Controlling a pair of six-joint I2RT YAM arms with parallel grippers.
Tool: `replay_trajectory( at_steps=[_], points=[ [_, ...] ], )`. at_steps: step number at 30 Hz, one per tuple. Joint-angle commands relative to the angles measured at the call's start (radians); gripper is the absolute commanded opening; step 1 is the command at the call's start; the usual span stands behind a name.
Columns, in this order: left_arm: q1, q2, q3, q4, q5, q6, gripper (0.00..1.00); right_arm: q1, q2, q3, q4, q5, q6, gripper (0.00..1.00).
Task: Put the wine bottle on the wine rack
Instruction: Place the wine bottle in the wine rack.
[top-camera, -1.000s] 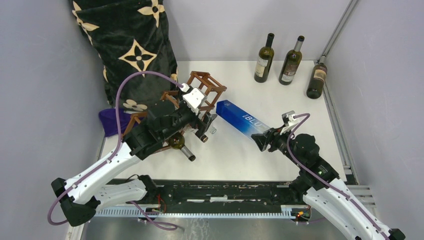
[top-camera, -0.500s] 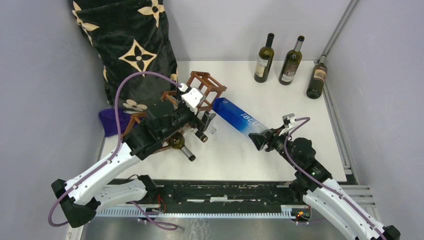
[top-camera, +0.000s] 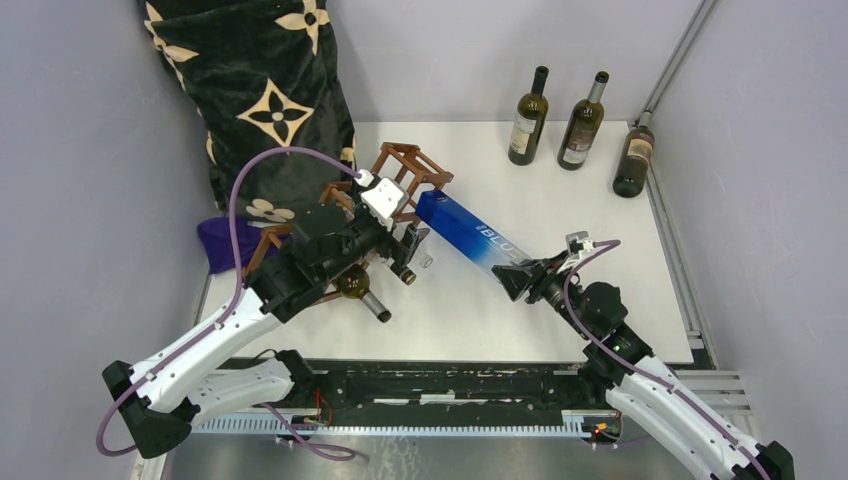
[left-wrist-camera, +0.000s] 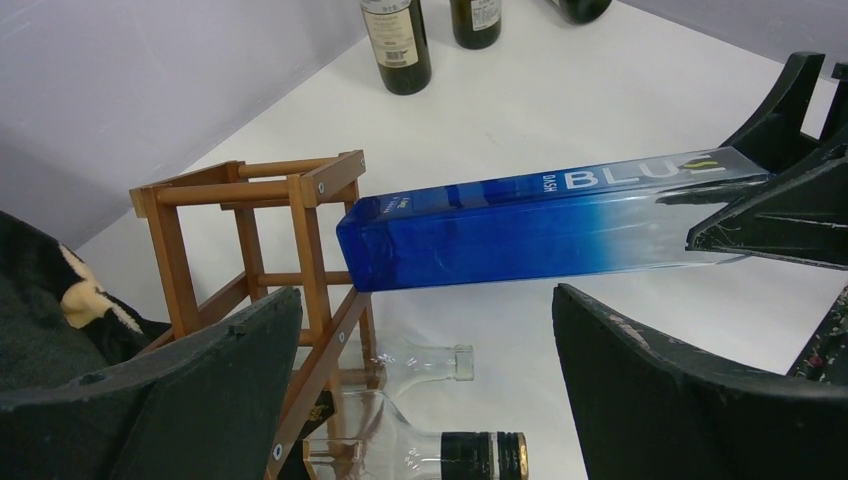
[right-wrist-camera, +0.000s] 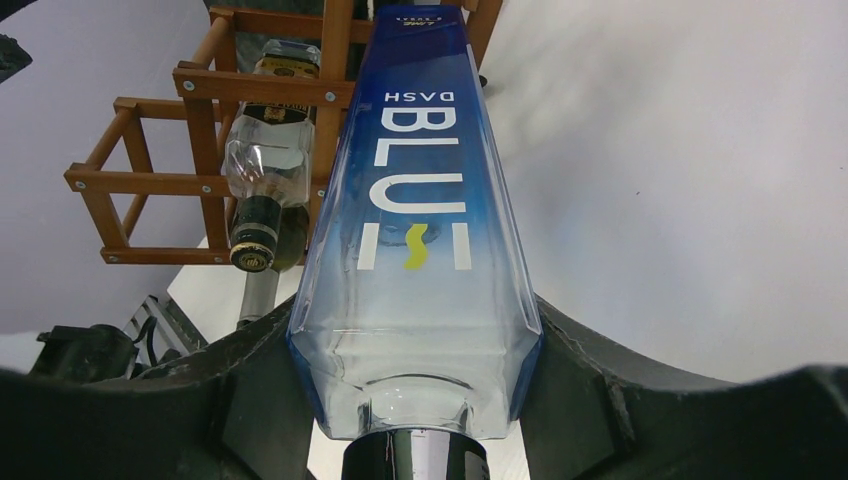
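At the lower right of the top view, the right gripper (top-camera: 518, 277) was closed around the clear shoulder end of the blue wine bottle (top-camera: 468, 233). It held the bottle lying flat, with the blue base toward the upper left. During the last second this arm had moved only a little, with the base already close to the wine rack (top-camera: 410, 168). I judge that the insertion was about to begin, but the bottle was not yet on the rack. The left gripper (left-wrist-camera: 425, 300) had stayed wide open with nothing in it, hovering close to the rack at centre left.

From above, one could not tell whether the base was already inside a cell. The left wrist view answered this: the base stood just beside the front post of the upper cell, not inside; whether it touched, I cannot tell. The right wrist view showed the grip closely, and a clear bottle (right-wrist-camera: 258, 170) already lying in the rack. The top and left wrist views showed the dark wine bottles (top-camera: 528, 105) at the far edge of the worktop.
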Motion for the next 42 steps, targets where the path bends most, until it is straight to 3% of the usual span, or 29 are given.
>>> replay_trajectory(
  at_steps=[1, 22, 42],
  points=[
    [0.005, -0.022, -0.004, 0.057, -0.015, -0.026, 1.00, -0.002, -0.050, 0.023, 0.421, 0.024, 0.065, 0.00],
    [0.008, -0.031, -0.024, 0.060, -0.031, -0.019, 1.00, -0.017, 0.102, -0.093, 0.763, -0.003, 0.172, 0.00],
    [0.009, -0.044, -0.036, 0.065, -0.038, -0.009, 1.00, -0.031, 0.314, -0.102, 1.005, -0.030, 0.275, 0.00]
  ],
)
